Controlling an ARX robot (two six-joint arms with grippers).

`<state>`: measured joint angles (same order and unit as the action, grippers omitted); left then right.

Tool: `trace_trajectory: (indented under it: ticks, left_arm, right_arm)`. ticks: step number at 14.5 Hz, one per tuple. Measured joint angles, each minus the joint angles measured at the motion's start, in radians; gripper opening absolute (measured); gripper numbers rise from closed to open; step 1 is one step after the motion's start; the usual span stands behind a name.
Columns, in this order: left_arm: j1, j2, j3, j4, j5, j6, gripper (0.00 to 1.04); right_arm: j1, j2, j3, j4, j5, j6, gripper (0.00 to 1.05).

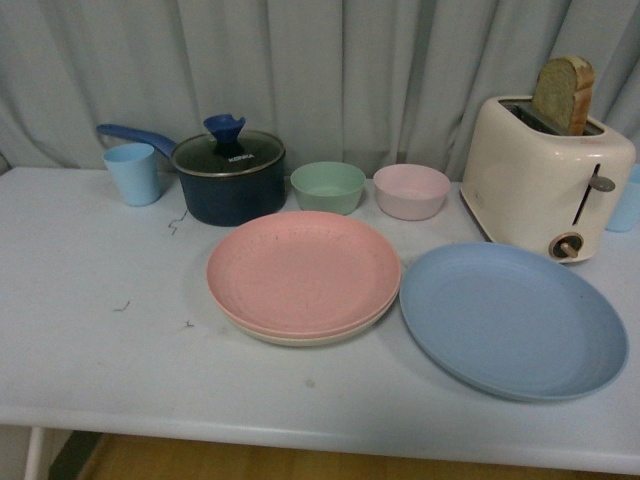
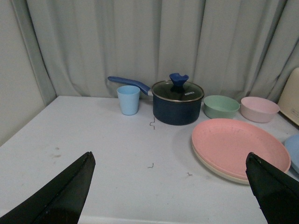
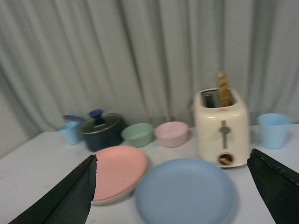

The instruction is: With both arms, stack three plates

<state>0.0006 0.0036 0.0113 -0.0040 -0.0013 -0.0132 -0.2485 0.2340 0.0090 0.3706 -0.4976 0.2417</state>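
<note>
The speckled pink plate [image 1: 303,270] lies on top of the beige plate [image 1: 300,337] at the table's middle; only the beige rim shows under it. The light blue plate [image 1: 512,318] lies alone on the table just to their right, its edge close to theirs. Neither arm shows in the front view. My left gripper [image 2: 170,161] is open and empty, in front of the table and higher than its top, to the left of the pink plate [image 2: 239,147]. My right gripper [image 3: 174,161] is open and empty, on the near side of the blue plate [image 3: 186,191] and higher up, with the pink plate [image 3: 117,170] beside it.
Behind the plates stand a dark blue pot with lid [image 1: 228,175], a light blue cup [image 1: 132,172], a green bowl [image 1: 328,186] and a pink bowl [image 1: 411,190]. A cream toaster [image 1: 545,175] with bread stands back right. Another blue cup [image 3: 273,129] stands beyond it.
</note>
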Motion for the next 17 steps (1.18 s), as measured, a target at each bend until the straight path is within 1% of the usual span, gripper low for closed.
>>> trace_trajectory:
  ticks: [1,2,3,4,5,7,8,9,10,11,12,13,17]
  left_arm:
    - [0.0,0.0,0.0,0.0,0.001,0.0,0.98]
    - [0.0,0.0,0.0,0.0,0.001,0.0,0.98]
    - [0.0,0.0,0.0,0.0,0.001,0.0,0.98]
    - [0.0,0.0,0.0,0.0,0.001,0.0,0.98]
    - [0.0,0.0,0.0,0.0,0.001,0.0,0.98]
    - [0.0,0.0,0.0,0.0,0.001,0.0,0.98]
    - [0.0,0.0,0.0,0.0,0.001,0.0,0.98]
    - [0.0,0.0,0.0,0.0,0.001,0.0,0.98]
    - [0.0,0.0,0.0,0.0,0.001,0.0,0.98]
    - [0.0,0.0,0.0,0.0,0.001,0.0,0.98]
    - [0.0,0.0,0.0,0.0,0.001,0.0,0.98]
    - [0.0,0.0,0.0,0.0,0.001,0.0,0.98]
    - [0.0,0.0,0.0,0.0,0.001,0.0,0.98]
  right_arm:
    - [-0.008,0.021,0.0,0.026,-0.024,0.014,0.98]
    - [-0.026,0.086,0.0,0.101,-0.086,0.051,0.98]
    - [-0.037,0.127,0.001,0.146,-0.117,0.069,0.98]
    - [-0.059,0.235,0.002,0.259,-0.148,0.106,0.98]
    - [-0.089,0.405,0.006,0.418,-0.119,0.13,0.98]
    - [-0.099,0.674,0.074,0.602,0.005,0.134,0.98]
    - [-0.098,0.779,0.129,0.645,0.068,0.13,0.98]
    - [-0.084,0.898,0.204,0.664,0.158,0.116,0.98]
    - [0.023,1.304,0.463,0.471,0.469,0.023,0.98]
    - [0.148,1.556,0.747,0.173,0.64,-0.029,0.98]
    - [0.238,1.687,0.9,-0.035,0.686,-0.033,0.98]
    - [0.297,1.816,0.996,-0.164,0.691,-0.018,0.98]
    - [0.323,1.887,1.047,-0.213,0.694,0.024,0.98]
